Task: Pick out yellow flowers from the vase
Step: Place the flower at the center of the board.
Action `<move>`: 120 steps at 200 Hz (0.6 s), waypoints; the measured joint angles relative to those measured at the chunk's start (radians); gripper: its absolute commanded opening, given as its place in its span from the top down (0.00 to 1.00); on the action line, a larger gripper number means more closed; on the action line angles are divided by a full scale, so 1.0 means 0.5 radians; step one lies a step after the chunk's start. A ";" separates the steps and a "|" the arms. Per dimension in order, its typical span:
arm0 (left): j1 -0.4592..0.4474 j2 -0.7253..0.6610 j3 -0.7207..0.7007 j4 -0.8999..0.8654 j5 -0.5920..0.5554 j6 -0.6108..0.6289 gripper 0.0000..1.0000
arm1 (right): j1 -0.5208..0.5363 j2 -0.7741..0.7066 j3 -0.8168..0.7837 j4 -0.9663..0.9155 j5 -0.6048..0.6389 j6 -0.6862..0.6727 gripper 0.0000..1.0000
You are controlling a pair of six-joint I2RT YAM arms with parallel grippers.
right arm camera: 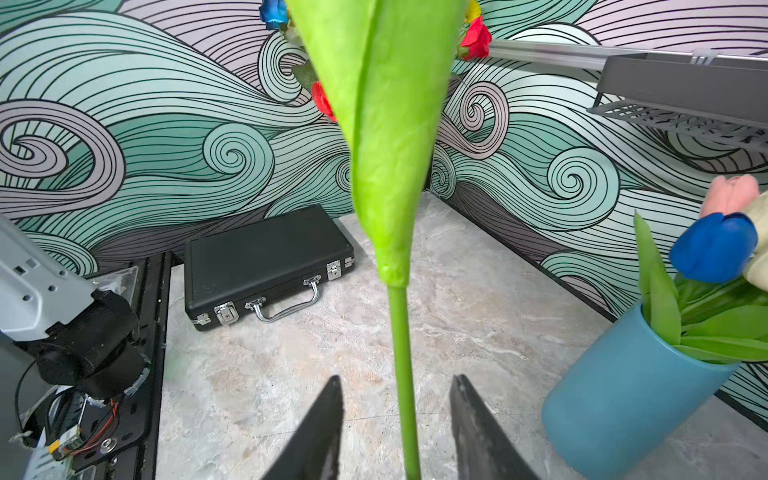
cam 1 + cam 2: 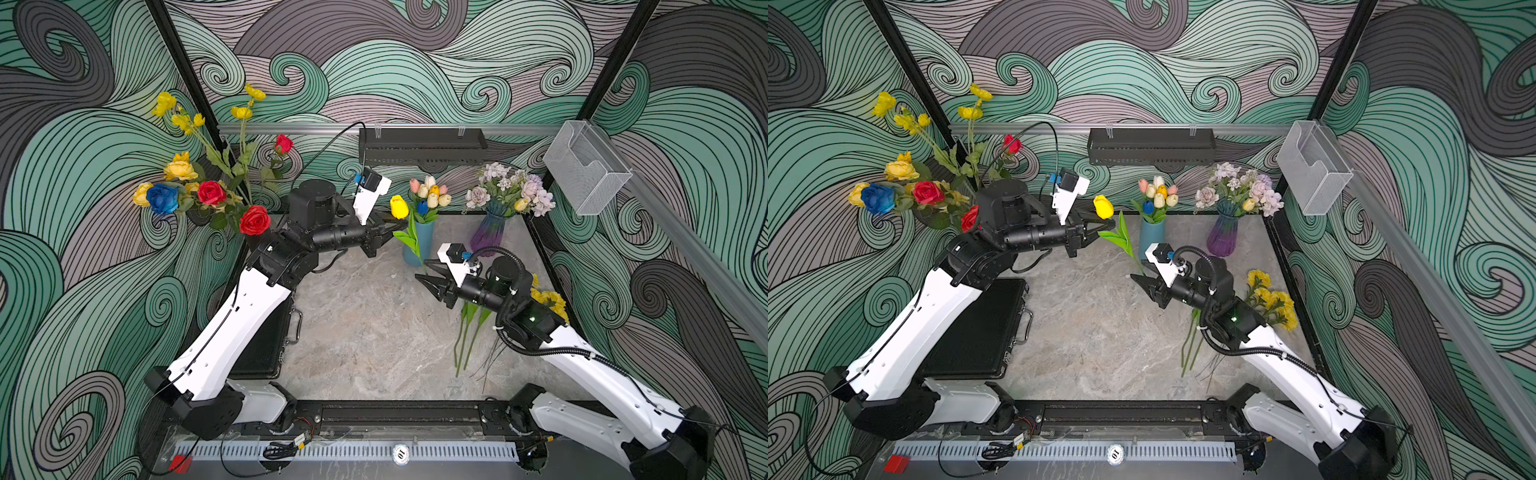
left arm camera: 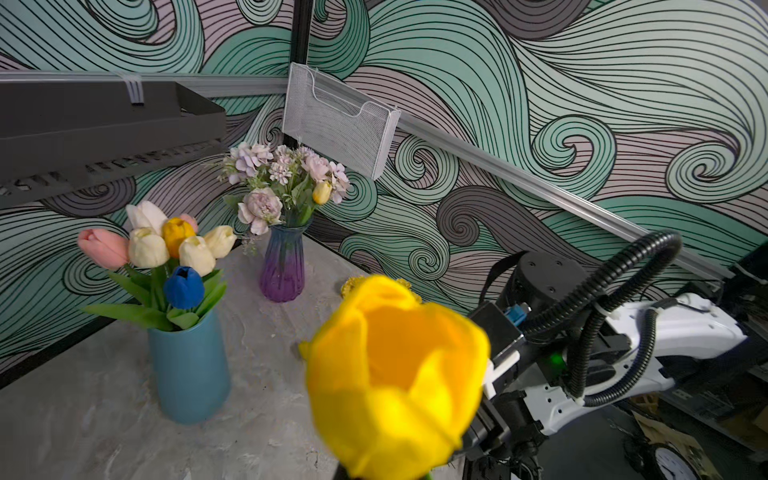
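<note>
Yellow cloth petals make the tulip (image 2: 399, 206) a light, soft thing, raised off the table (image 2: 353, 324) at the far middle, just left of the blue vase (image 3: 189, 365). The left gripper (image 2: 1105, 227) is clenched on it just under the bloom, though the exact contact is hidden among the leaves. Its stem (image 1: 401, 332) runs down as a thin, smooth green rod. It is likely plastic over wire, so stiff enough to hold a line, but springy and prone to swivel in a pinch. The right gripper (image 1: 397, 377) straddles that stem with its jaws apart, neither side touching it. I judge the bare stem below the broad, floppy leaf (image 1: 386, 124) the best place to take hold, since petals would crush and the leaf would slide. The blue vase looks matte and opaque, while the purple vase (image 3: 282, 270) is ribbed and glassy. More yellow flowers (image 2: 1277, 305), ruffled heads on long stems, lie at the right edge of the marbled table.
</note>
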 measured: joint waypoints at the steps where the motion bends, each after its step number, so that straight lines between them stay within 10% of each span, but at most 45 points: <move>1: 0.000 0.002 -0.002 0.001 0.005 -0.001 0.97 | 0.000 0.000 0.001 -0.001 0.002 -0.008 0.74; 39: 0.000 0.021 -0.007 0.002 0.050 0.000 0.94 | 0.001 0.007 0.004 -0.048 -0.020 0.014 0.92; 80: 0.000 0.024 -0.068 0.023 0.021 0.005 0.69 | 0.006 0.024 0.005 -0.105 0.024 0.073 0.96; 120: 0.000 -0.198 -0.451 0.175 -0.507 -0.020 0.51 | 0.006 0.008 -0.022 -0.206 0.283 0.246 0.95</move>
